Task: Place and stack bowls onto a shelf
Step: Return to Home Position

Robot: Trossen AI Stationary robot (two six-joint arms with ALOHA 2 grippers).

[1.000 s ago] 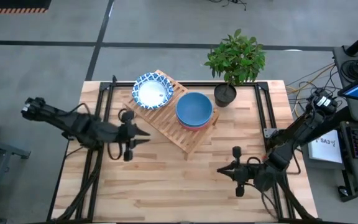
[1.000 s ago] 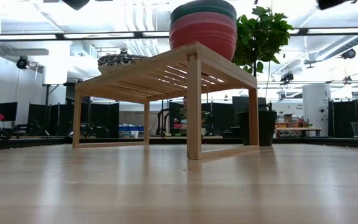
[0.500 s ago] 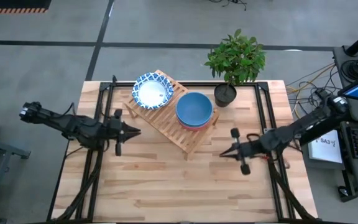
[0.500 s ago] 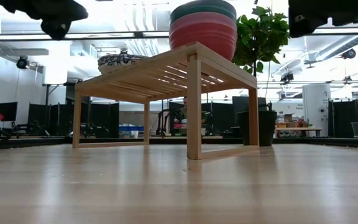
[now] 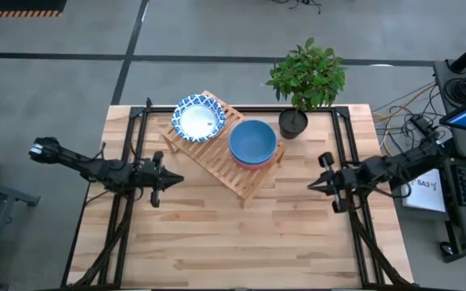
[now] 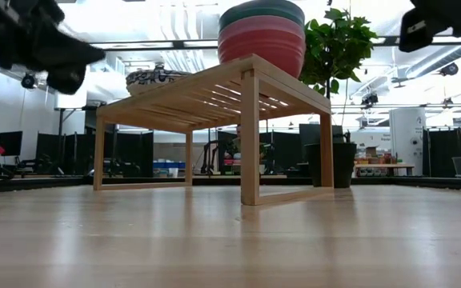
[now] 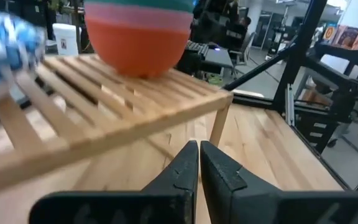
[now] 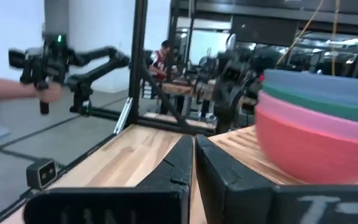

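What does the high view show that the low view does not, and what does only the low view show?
Only the high view: the white inside of the patterned bowl, the blue bowl on top of the coloured stack, and both arms whole, with the left gripper and the right gripper pointing at the shelf from either side. Only the low view: the red bowl under a green bowl, and the room behind. Both: the shelf, bowls on it, and the plant.
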